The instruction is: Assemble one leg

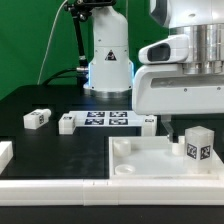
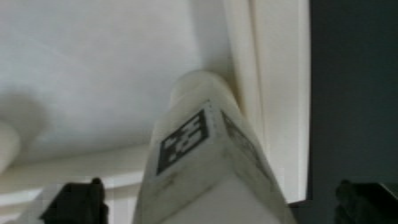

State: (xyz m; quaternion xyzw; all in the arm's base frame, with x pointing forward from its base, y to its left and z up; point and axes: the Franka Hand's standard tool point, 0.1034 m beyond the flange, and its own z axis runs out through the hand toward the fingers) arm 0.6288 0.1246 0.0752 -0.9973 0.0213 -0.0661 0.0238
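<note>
A leg, a chunky white block with a black-and-white tag, stands upright at the far right of the large white panel. My gripper hangs right over it, one dark finger showing beside it. In the wrist view the leg sits between my two dark fingertips, with a gap on each side. The gripper is open and touches nothing. The leg's base is hidden, so I cannot tell whether it sits in a socket.
Three more legs lie on the black table: one at the exterior view's left, one and one at the ends of the marker board. A white part sits at the left edge. The robot base stands behind.
</note>
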